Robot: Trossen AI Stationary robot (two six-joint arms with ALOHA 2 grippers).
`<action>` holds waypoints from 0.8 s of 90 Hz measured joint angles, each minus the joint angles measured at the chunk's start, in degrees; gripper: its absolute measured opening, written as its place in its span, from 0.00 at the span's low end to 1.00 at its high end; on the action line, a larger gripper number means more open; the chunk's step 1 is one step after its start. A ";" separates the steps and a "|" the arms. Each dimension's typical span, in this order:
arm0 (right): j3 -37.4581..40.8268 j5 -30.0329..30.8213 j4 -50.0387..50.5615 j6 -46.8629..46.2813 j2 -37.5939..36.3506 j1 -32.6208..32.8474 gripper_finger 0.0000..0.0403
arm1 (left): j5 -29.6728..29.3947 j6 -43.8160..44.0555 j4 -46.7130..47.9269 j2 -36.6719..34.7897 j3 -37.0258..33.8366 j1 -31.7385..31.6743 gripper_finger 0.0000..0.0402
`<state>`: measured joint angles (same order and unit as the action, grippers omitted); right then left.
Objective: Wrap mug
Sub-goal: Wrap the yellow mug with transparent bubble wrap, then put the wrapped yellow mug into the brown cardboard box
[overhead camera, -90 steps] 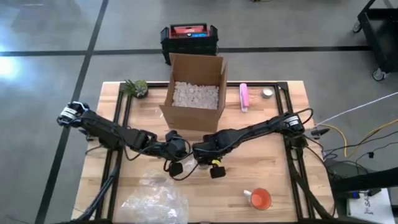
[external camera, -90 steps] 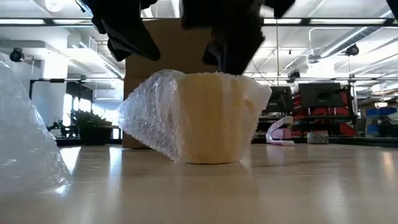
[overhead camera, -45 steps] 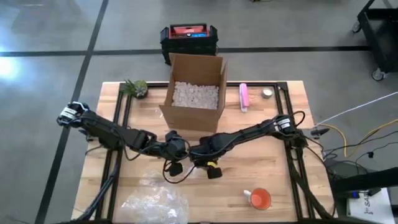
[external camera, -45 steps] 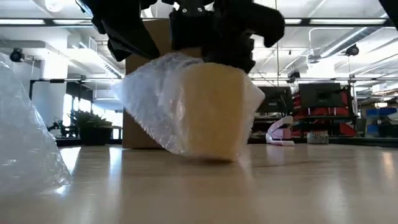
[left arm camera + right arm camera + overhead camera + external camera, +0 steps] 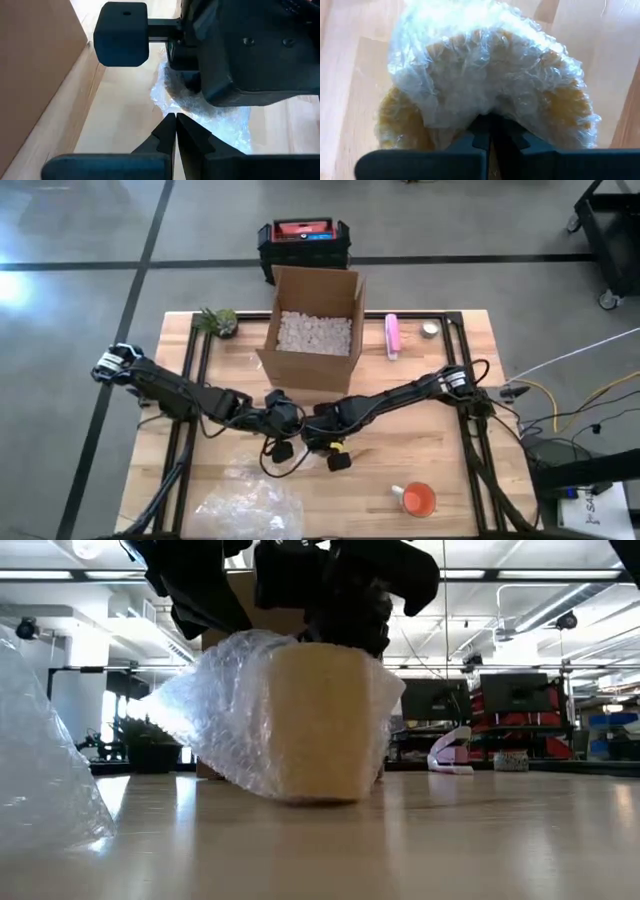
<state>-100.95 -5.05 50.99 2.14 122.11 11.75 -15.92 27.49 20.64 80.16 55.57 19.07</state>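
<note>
Both grippers meet over the mug [image 5: 320,720] at mid-bench, just before the cardboard box [image 5: 312,328]. The right gripper [image 5: 487,135] has its jaws pinched on the bubble wrap [image 5: 485,65] at the mug's rim; the left gripper [image 5: 175,131] is closed, apparently on nothing. Wrapping is underway; next, probably tucking the loose flap. The mug's handle stays hidden.

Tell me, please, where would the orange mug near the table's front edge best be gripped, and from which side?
Probably by the rim, from straight above. The orange mug stands apart from other things, mouth up, with its pale handle pointing toward the left arm's side; one finger inside the wall opposite the handle should avoid it.
</note>
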 joint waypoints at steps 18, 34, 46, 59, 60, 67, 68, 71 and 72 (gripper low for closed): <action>-1.26 -0.12 3.43 -0.62 -4.66 0.15 0.01 | 0.02 -0.01 -0.04 -0.06 0.00 0.00 0.00; -1.62 -0.02 6.29 -0.64 -9.15 0.20 0.01 | 0.59 0.00 0.04 -0.96 0.00 0.00 0.00; -1.64 0.02 6.23 -0.66 -12.76 1.06 0.01 | 1.90 0.04 0.77 -2.29 0.00 0.17 0.00; -1.64 -1.45 6.04 -1.53 -13.73 2.97 0.01 | 1.92 1.26 2.73 -3.51 0.00 0.40 0.00; -1.63 -1.45 6.03 -1.32 -13.69 3.14 0.01 | 1.92 1.42 2.87 -3.60 0.00 0.41 0.00; -1.57 -1.44 5.70 0.42 -13.09 4.34 0.04 | 1.92 2.22 4.20 -4.17 0.00 0.64 0.00; -1.57 -1.43 5.54 0.66 -12.99 4.54 0.05 | 1.92 2.32 4.34 -4.20 0.00 0.65 0.00; -1.56 -1.44 5.03 1.40 -12.57 5.11 0.07 | 1.92 2.65 4.55 -4.31 0.00 0.77 0.00; -1.55 -1.43 4.83 1.71 -12.41 5.29 0.08 | 1.92 2.75 4.66 -4.33 0.00 0.80 0.00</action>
<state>-102.50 -6.48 55.82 3.84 109.71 17.03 -14.00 30.24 25.31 75.83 55.57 19.87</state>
